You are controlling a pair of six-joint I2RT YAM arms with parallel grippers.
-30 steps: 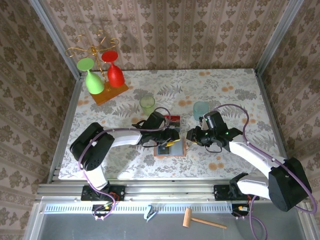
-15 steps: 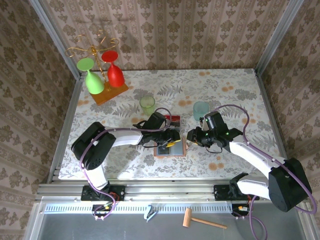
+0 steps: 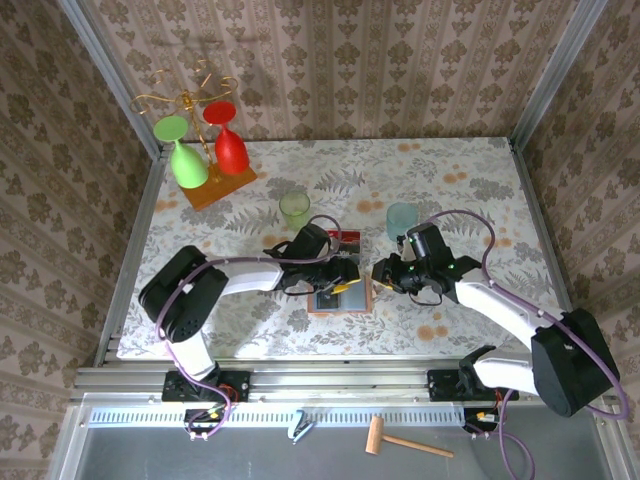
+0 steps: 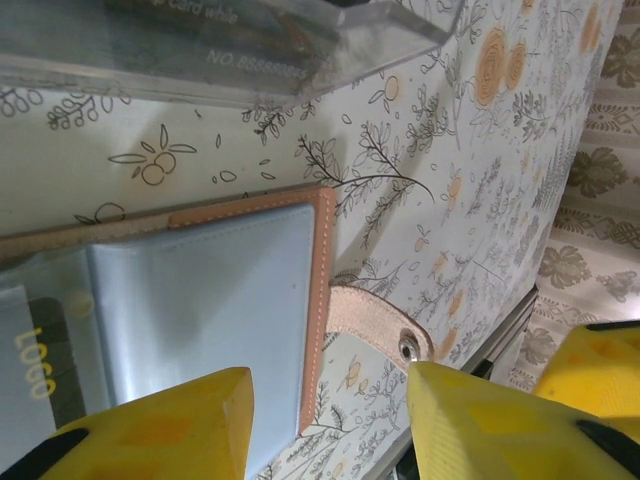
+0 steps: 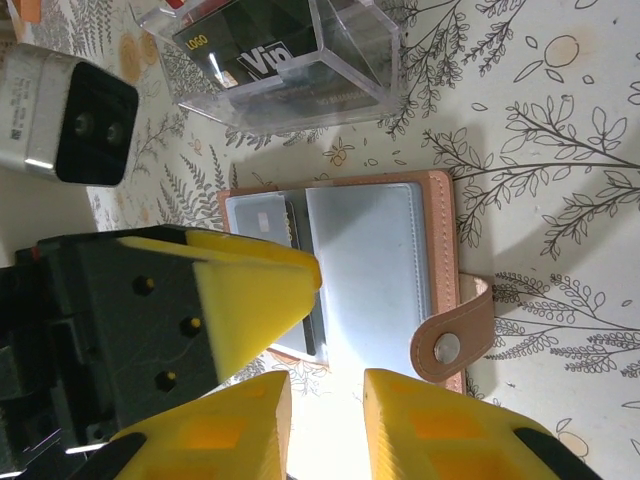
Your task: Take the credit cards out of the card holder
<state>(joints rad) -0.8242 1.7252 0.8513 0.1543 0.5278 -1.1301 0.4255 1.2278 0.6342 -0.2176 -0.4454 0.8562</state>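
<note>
Card holder [image 5: 370, 260]: open flat, pockets up, on the near side of the clear box [image 5: 330, 70].
Left gripper [image 4: 330, 395]: released, over the holder.
Right gripper [image 5: 327, 400]: slightly parted, empty.

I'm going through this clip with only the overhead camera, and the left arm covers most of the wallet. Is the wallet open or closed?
Observer: Open. The right wrist camera shows the wallet lying flat with its grey-blue pockets up and the snap strap sticking out from one edge.
Operator: Any card inside it?
Observer: Yes. The left wrist camera shows a card marked LOGO tucked in a pocket.
Operator: Is the left gripper holding anything?
Observer: No. The left gripper has its fingers apart with nothing between them. One is over the wallet and the other is beyond the strap side.
</note>
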